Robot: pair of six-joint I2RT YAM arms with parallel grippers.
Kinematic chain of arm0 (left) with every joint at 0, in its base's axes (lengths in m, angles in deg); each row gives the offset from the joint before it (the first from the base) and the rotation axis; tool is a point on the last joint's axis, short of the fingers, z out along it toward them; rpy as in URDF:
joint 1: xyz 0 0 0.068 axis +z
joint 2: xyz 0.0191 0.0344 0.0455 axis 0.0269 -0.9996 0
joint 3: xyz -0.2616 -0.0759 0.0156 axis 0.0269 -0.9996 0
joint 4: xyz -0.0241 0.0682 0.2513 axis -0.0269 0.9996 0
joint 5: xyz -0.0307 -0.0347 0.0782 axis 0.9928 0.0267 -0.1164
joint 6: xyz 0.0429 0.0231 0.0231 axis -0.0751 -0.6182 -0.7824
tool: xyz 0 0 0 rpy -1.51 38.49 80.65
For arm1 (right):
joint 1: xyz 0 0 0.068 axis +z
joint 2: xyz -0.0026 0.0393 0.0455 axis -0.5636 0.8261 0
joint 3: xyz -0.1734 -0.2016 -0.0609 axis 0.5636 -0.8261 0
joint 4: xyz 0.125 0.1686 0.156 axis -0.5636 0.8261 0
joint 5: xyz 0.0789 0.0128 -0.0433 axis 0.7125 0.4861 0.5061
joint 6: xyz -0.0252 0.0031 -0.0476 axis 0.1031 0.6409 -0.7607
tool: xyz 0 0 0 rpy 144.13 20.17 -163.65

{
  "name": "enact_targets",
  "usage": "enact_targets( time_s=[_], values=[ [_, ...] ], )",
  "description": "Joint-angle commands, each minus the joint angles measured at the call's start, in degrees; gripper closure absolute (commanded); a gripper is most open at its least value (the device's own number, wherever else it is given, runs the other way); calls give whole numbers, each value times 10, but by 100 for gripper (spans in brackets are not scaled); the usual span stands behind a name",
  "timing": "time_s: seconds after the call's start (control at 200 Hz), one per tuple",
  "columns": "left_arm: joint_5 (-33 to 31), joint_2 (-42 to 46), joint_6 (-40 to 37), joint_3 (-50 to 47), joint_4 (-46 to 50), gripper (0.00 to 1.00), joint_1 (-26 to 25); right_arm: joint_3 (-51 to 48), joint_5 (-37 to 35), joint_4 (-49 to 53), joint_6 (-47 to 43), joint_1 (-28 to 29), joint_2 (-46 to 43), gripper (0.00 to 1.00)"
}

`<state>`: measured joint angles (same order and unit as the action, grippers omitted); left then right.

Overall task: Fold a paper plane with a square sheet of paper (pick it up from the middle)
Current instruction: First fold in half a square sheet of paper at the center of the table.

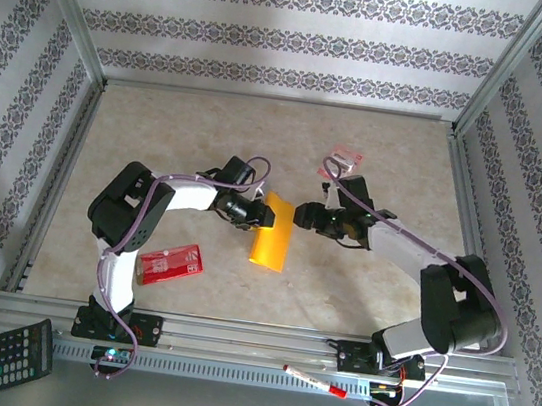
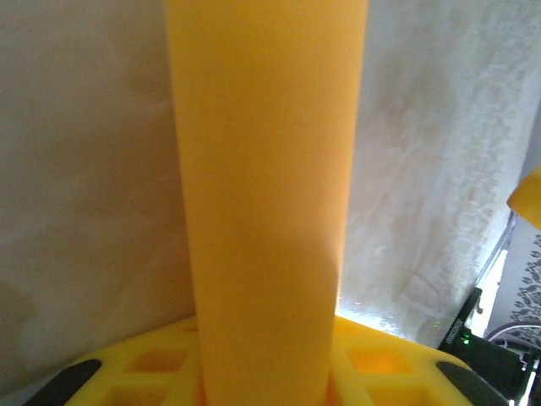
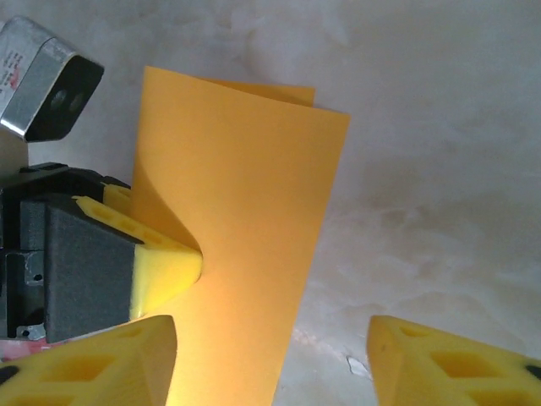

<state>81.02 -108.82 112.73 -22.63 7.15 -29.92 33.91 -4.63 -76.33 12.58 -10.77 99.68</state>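
The square sheet of paper (image 1: 272, 231) is orange-yellow and folded double into a tall strip, held off the table at the centre. My left gripper (image 1: 260, 213) is part open at its left edge. In the left wrist view the sheet (image 2: 266, 194) rises straight up from between the yellow fingers (image 2: 385, 364). My right gripper (image 1: 303, 215) faces the sheet from the right and is open. In the right wrist view the sheet (image 3: 245, 220) stands in the left part of the gap between the spread fingertips (image 3: 448, 364), with the left gripper's yellow finger (image 3: 165, 271) at the sheet's edge.
A red rectangular packet (image 1: 170, 262) lies at the front left by the left arm's base. A small pink-and-white packet (image 1: 346, 158) sits behind the right arm. A calculator (image 1: 21, 354) and a red pen (image 1: 315, 381) rest beyond the front rail.
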Motion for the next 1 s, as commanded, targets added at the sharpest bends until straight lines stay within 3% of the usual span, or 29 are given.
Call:
enact_targets(
  time_s=[0.0,0.335,0.515,0.994],
  values=[
    [-26,-6,-18,-14,12,68,5,19,3,-33,32,19,32,46],
    [-39,-5,-21,-24,16,67,6,64,4,-44,36,31,127,65],
    [-44,2,-22,-25,21,64,6,74,10,-51,38,32,154,69],
    [-98,9,-65,-2,107,43,6,94,27,-66,43,41,185,73]
  ],
)
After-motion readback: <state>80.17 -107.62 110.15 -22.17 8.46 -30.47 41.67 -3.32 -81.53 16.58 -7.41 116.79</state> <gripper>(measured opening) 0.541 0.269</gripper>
